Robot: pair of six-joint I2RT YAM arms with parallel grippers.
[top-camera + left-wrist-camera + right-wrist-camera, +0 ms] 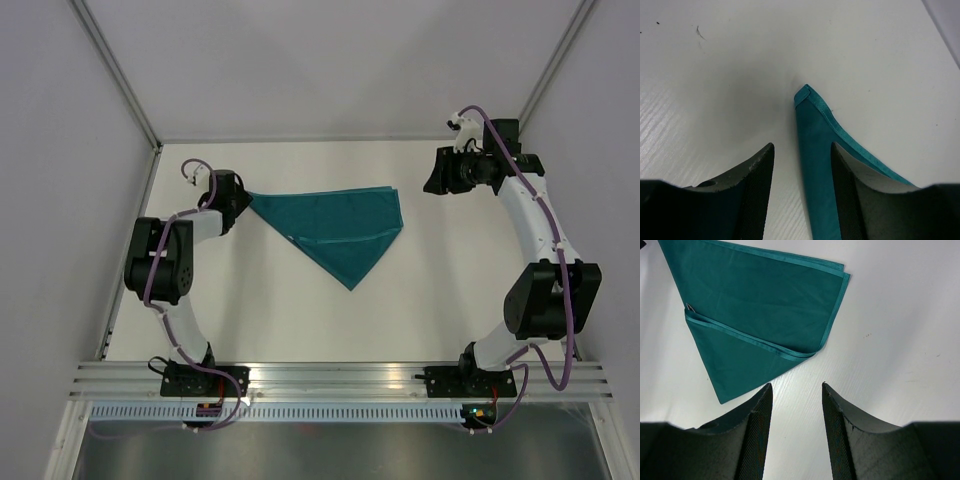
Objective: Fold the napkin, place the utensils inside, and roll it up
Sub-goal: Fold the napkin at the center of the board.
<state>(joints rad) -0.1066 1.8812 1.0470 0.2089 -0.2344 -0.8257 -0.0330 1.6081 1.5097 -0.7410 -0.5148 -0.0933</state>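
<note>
Napkin [335, 228]: teal blue-green, plain, no print; hem band a shade lighter, slight sheen.
Counter [300, 320]: white, matt; faint ribbed striping and a few dark specks in left wrist view.
Left tool [802, 145], right tool [796, 384]: black to dark grey; pads [755, 440] w/ fine mesh pattern.
Arms [530, 215]: white links, black joints; cables [574, 340] purple.
Rail [340, 378] at near edge: silver, w/ white slotted strip below.
Walls [320, 60]: pale grey-lilac, plain.
Corner posts [115, 75]: light grey metal.
</note>
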